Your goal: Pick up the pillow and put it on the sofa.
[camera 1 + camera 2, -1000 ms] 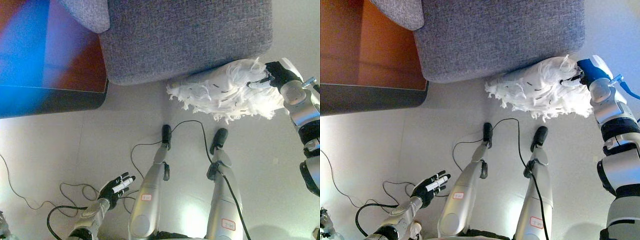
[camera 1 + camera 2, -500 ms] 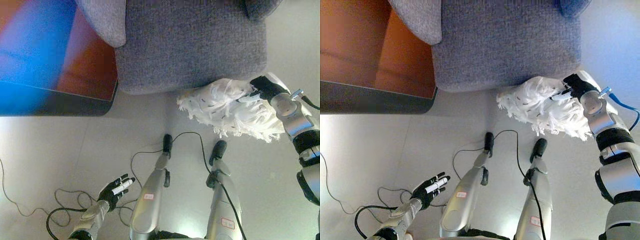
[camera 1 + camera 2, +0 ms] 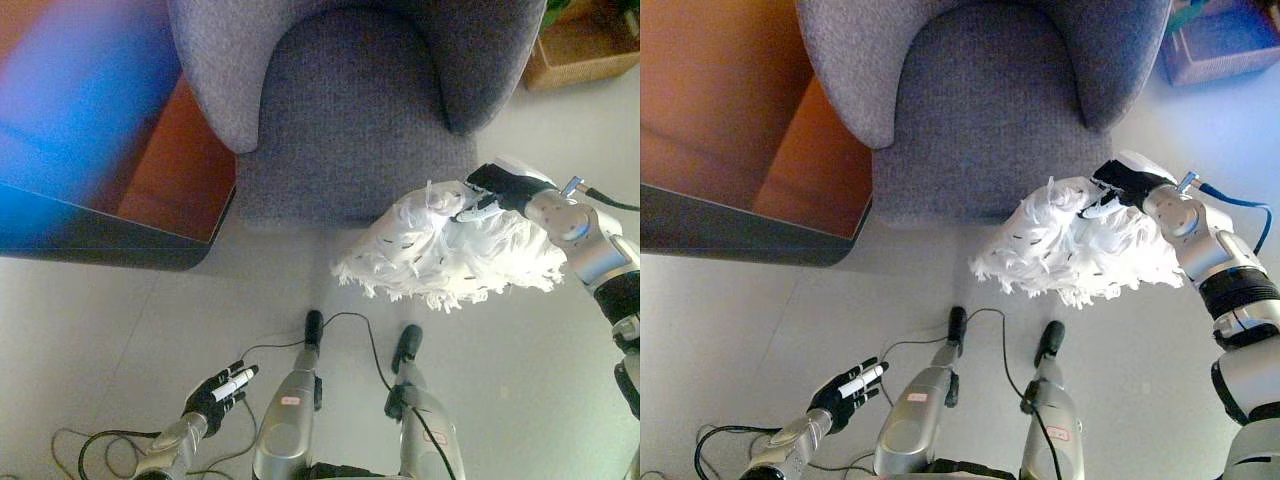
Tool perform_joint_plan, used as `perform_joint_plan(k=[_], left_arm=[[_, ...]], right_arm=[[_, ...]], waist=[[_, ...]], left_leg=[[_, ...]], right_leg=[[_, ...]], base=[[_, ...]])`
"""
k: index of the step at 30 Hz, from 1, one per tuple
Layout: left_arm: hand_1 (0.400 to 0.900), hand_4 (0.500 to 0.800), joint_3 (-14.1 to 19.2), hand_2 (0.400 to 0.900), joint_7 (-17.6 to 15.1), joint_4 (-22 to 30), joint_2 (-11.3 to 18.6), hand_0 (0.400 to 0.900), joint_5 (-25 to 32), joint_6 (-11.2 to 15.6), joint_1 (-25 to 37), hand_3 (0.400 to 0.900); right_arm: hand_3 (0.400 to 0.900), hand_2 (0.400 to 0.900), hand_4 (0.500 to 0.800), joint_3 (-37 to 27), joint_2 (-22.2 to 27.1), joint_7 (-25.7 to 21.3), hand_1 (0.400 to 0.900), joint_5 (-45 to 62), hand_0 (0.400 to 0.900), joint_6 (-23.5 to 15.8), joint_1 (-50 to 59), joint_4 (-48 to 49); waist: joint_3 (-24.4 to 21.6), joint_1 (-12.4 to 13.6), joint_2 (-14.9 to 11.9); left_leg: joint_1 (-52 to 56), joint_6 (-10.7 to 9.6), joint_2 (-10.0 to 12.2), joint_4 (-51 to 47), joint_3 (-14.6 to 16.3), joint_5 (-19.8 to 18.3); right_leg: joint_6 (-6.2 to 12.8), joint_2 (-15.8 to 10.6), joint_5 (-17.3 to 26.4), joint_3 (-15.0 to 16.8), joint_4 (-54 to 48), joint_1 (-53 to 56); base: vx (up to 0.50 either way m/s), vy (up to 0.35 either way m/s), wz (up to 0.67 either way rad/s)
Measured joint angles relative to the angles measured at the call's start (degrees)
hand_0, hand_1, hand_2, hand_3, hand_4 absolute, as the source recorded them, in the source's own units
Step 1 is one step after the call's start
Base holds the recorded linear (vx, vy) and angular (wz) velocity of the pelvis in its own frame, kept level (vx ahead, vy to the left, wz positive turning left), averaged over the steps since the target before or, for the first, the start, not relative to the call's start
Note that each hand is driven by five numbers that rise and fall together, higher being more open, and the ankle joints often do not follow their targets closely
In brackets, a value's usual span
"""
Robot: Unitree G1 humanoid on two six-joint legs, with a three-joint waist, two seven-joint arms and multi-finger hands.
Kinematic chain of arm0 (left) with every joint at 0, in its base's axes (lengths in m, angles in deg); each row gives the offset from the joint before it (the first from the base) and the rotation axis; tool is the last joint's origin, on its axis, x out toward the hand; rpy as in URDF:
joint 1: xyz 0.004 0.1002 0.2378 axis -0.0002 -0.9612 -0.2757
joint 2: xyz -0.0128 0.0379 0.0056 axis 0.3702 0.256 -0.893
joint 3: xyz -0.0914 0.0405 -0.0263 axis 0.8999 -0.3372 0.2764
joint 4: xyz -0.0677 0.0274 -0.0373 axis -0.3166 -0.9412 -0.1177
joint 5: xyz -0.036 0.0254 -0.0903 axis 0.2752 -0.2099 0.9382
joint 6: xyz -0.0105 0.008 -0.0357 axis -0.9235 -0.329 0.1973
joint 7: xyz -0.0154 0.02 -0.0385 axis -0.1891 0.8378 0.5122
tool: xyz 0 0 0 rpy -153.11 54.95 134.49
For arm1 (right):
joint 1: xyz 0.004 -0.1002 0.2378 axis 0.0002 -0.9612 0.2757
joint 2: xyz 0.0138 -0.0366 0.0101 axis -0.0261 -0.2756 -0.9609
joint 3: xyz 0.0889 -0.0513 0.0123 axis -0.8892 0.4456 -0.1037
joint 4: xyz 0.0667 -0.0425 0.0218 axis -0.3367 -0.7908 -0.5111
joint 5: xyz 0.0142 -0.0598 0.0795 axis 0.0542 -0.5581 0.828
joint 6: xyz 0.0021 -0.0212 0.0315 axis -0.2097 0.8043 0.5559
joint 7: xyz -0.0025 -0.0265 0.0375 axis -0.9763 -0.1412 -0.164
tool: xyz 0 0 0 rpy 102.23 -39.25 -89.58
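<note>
A white shaggy pillow [image 3: 450,255] hangs in the air in front of the grey sofa chair [image 3: 350,110], its upper edge overlapping the seat's front right corner. My right hand [image 3: 495,188] is shut on the pillow's upper right part, fingers curled into the fur; it also shows in the right eye view [image 3: 1118,186] with the pillow [image 3: 1080,250]. My left hand [image 3: 218,390] hangs low at the lower left, fingers straight and empty, far from the pillow.
A brown wooden table [image 3: 730,130] with a dark edge stands left of the sofa. A woven basket [image 3: 585,45] sits on the floor at the upper right, beside the sofa's arm. Light grey floor lies in front of the sofa.
The camera has tilted up, so more of the sofa seat and backrest shows. My right hand has lifted the pillow off the floor toward the seat's front right corner.
</note>
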Motion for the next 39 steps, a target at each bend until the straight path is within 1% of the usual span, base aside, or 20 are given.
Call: perform_joint_plan(k=[2, 5, 9, 10, 12, 14, 16, 17, 20, 22, 25, 28, 29, 33, 36, 39], left_arm=[[0.9, 0.8, 1.2, 0.9, 0.1, -0.8, 0.1, 0.9, -1.2, 0.1, -0.6, 0.9], [0.9, 0.8, 2.2, 0.9, 0.1, -2.9, 0.1, 0.9, -2.3, 0.1, -1.2, 0.9], [0.9, 0.8, 4.5, 0.9, 0.1, -5.7, 0.1, 0.9, -4.0, 0.1, -1.4, 0.9], [0.9, 0.8, 5.1, 0.9, 0.1, -6.2, 0.0, 0.9, -4.0, 0.0, -1.9, 0.9], [0.9, 0.8, 5.8, 0.9, -0.1, -6.9, 0.1, 0.9, -4.4, -0.1, -3.2, 0.9], [0.9, 0.8, 5.9, 0.9, -0.1, -8.3, -0.1, 0.9, -4.5, -0.7, -3.7, 0.9], [0.9, 0.8, 6.0, 0.9, -0.5, -9.2, -0.3, 0.9, -4.6, -0.8, -4.7, 0.9], [0.9, 0.8, 6.1, 0.9, -1.2, -9.7, -0.6, 0.9, -5.6, -0.9, -5.0, 0.9], [0.9, 0.8, 6.1, 0.9, -2.0, -11.0, -1.2, 0.9, -6.7, -1.1, -6.3, 0.9], [0.9, 0.8, 6.1, 0.9, -2.4, -11.3, -1.7, 0.9, -6.7, -1.2, -7.1, 0.9], [0.9, 0.8, 6.1, 0.9, -2.6, -11.5, -1.8, 0.9, -6.8, -1.3, -7.8, 0.9], [0.9, 0.8, 6.1, 0.9, -3.0, -12.9, -1.8, 0.9, -8.3, -1.8, -8.4, 0.9], [0.9, 0.8, 6.1, 0.9, -3.1, -13.4, -1.8, 0.9, -8.3, -1.9, -8.7, 0.9], [0.9, 0.8, 6.1, 0.9, -3.4, -13.9, -1.7, 0.9, -8.4, -2.0, -9.0, 0.9], [0.9, 0.8, 6.0, 0.9, -3.4, -14.0, -1.5, 0.9, -8.4, -1.9, -9.3, 0.9], [0.9, 0.8, 5.8, 0.9, -3.4, -14.1, -1.2, 0.9, -8.4, -1.6, -9.5, 0.9]], right_arm=[[0.4, 0.4, 0.5, 0.1, 0.6, 2.4, 0.4, 0.3, 0.4, -0.3, 0.6, 1.0], [0.4, 0.4, 0.5, 0.1, 1.4, 5.4, 0.4, 2.5, 0.4, -0.3, 1.7, 1.7], [0.4, 0.4, 0.5, 0.4, 2.4, 10.5, 0.4, 5.9, 0.4, 0.1, 3.5, 1.4], [0.4, 0.4, 0.5, 1.3, 2.4, 12.1, 0.4, 7.1, 0.4, 0.4, 4.8, 1.4], [0.4, 0.4, 0.5, 2.8, 2.4, 14.6, 0.4, 9.3, 0.4, 0.6, 6.3, 1.2], [0.4, 0.4, 0.5, 3.1, 2.4, 16.7, 0.4, 10.9, 0.4, 0.6, 7.0, 0.2], [0.4, 0.4, 0.5, 3.8, 1.9, 17.8, 0.4, 12.0, 0.4, 0.7, 8.3, -1.5], [0.4, 0.4, 0.5, 4.8, 1.8, 18.5, 0.4, 12.4, 0.4, 1.0, 9.3, -2.3], [0.4, 0.4, 0.5, 4.8, 0.2, 19.8, 0.4, 13.6, 0.4, 2.5, 10.8, -5.3], [0.4, 0.4, 0.5, 4.9, -0.9, 19.8, 0.4, 13.8, 0.4, 4.4, 11.8, -7.2], [0.4, 0.4, 0.5, 4.9, -2.1, 19.7, 0.4, 14.1, 0.4, 7.1, 13.4, -9.5], [0.4, 0.4, 0.5, 5.0, -4.1, 19.1, 0.4, 14.1, 0.4, 9.7, 14.1, -12.2], [0.4, 0.4, 0.5, 5.0, -4.9, 18.3, 0.4, 14.7, 0.4, 10.7, 14.4, -13.3], [0.4, 0.4, 0.5, 5.0, -5.5, 14.1, 0.4, 17.7, 0.4, 14.8, 14.5, -16.6], [0.4, 0.4, 0.5, 5.0, -5.9, 11.1, 0.4, 19.4, 0.4, 17.1, 15.0, -19.8], [0.4, 0.4, 0.5, 5.0, -6.0, 8.0, 0.4, 21.2, 0.4, 18.8, 15.3, -23.4]], waist=[[-0.6, 0.2, -1.3], [-1.5, 0.5, -3.1], [-2.2, 1.6, -4.4], [-2.5, 1.7, -4.8], [-4.4, 2.1, -6.0], [-6.4, 3.0, -7.4], [-8.1, 3.4, -8.5], [-9.0, 3.4, -8.9], [-12.5, 4.4, -9.8], [-14.5, 4.9, -10.1], [-16.0, 6.3, -10.5], [-17.0, 6.6, -11.3], [-17.2, 7.2, -11.5], [-17.5, 9.2, -12.0], [-17.4, 9.3, -12.2], [-17.0, 9.6, -12.8]], left_leg=[[0.9, -0.2, 0.3, 0.0, 0.1, -0.4], [1.7, -0.2, 0.2, 0.0, 0.0, -0.5], [4.1, -0.3, 0.3, 0.0, -0.3, -0.7], [4.8, -0.4, 0.2, 0.0, -0.4, -0.8], [5.0, -0.6, 0.2, 0.0, -0.4, -1.0], [5.7, -0.4, 0.1, 0.0, -0.4, -1.1], [6.4, -0.5, 0.0, 0.0, -1.1, -1.5], [6.8, -0.3, -0.1, 0.0, -1.1, -1.6], [7.7, -0.1, -0.3, 0.0, -1.8, -1.9], [8.2, -0.1, -0.5, 0.0, -2.5, -2.1], [8.8, -0.2, -0.6, 0.0, -3.1, -2.2], [8.8, -0.1, -0.6, 0.0, -3.6, -2.2], [8.9, -0.1, -0.7, 0.0, -3.6, -2.2], [8.7, -0.1, -0.8, 0.0, -4.0, -2.1], [7.7, -0.2, -0.9, 0.1, -5.5, -1.7], [6.7, -0.2, -0.9, 0.2, -6.3, -1.5]], right_leg=[[-0.15, 0.2, -0.2, -0.6, 0.0, 1.1], [-0.16, 0.2, -0.3, -1.0, 0.0, 1.9], [-0.16, 0.1, -0.6, -1.4, -0.1, 4.5], [0.1, 0.1, -0.9, -1.5, -0.1, 5.3], [0.27, 0.1, -1.1, -1.5, -0.1, 5.5], [0.31, 0.0, -1.3, -1.6, -0.1, 6.3], [0.5, -0.2, -1.7, -2.3, -0.1, 7.4], [0.61, -0.3, -1.9, -2.4, -0.1, 7.9], [0.78, -0.5, -2.4, -3.3, -0.1, 9.3], [1.09, -0.6, -2.9, -4.0, -0.1, 10.2], [1.24, -0.7, -3.3, -4.6, -0.1, 11.2], [1.42, -0.9, -3.6, -5.6, -0.1, 11.8], [1.45, -0.9, -3.6, -5.7, 0.0, 11.9], [1.52, -1.0, -3.7, -5.9, 0.0, 12.0], [1.59, -0.9, -3.9, -7.4, 0.0, 12.0], [1.56, -0.9, -3.9, -8.1, 0.0, 11.3]], base=[[0.12, 0.019, 0.09], [0.12, 0.026, 0.09], [0.12, 0.055, 0.08], [0.12, 0.073, 0.07], [0.13, 0.071, 0.07], [0.14, 0.065, 0.1], [0.16, 0.072, 0.16], [0.15, 0.078, 0.16], [0.12, 0.072, 0.16], [0.09, 0.063, 0.16], [0.08, 0.047, 0.17], [0.06, 0.013, 0.15], [0.06, -0.002, 0.15], [0.04, -0.016, 0.15], [-0.02, -0.033, 0.12], [-0.04, -0.029, 0.07]])
